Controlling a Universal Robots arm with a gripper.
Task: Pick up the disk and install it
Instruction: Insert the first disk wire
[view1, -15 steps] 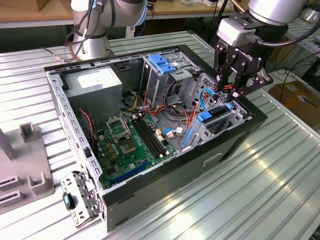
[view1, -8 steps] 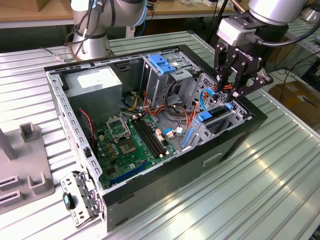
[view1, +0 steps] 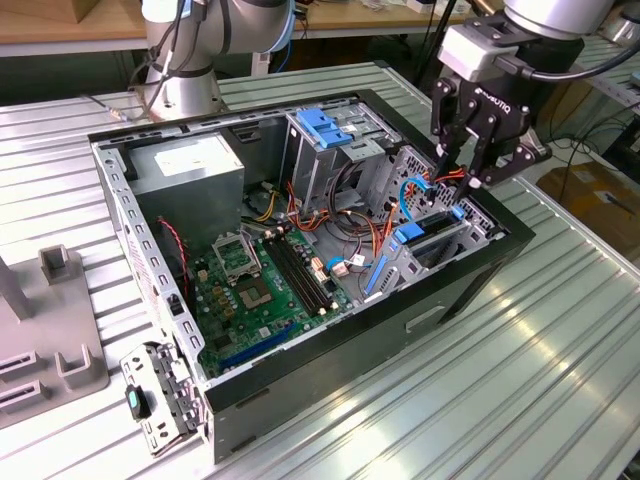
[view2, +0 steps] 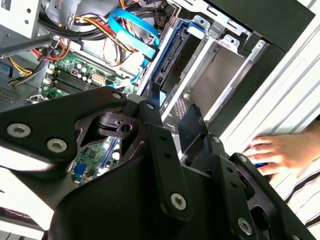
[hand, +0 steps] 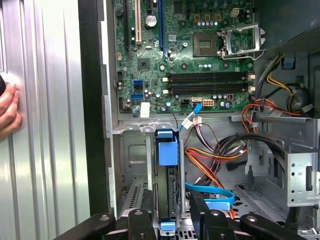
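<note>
Two fingers of the hand stood apart with nothing gripped between them, hovering just above the disk. The disk stood on edge in the drive cage, at the end of the computer case nearest the exterior view's right edge of the surface. In the first wrist view the fingers straddled the disk's blue rails, one to either side, with no contact that I could make out. By my reading the disk was at least partly slid into its slot; whether it was fully home could not be told. To do this step well, the hand wanted to sit square to the slot, so that any push ran straight along the cage guides and not against their walls; a tilted disk would likely bind on its rails. A blue data cable and a bundle of orange and yellow leads lay just beside the cage and were best kept out from under the fingers. A person's fingers rested on the surface beside the case, so slow, modest force seemed wise
</note>
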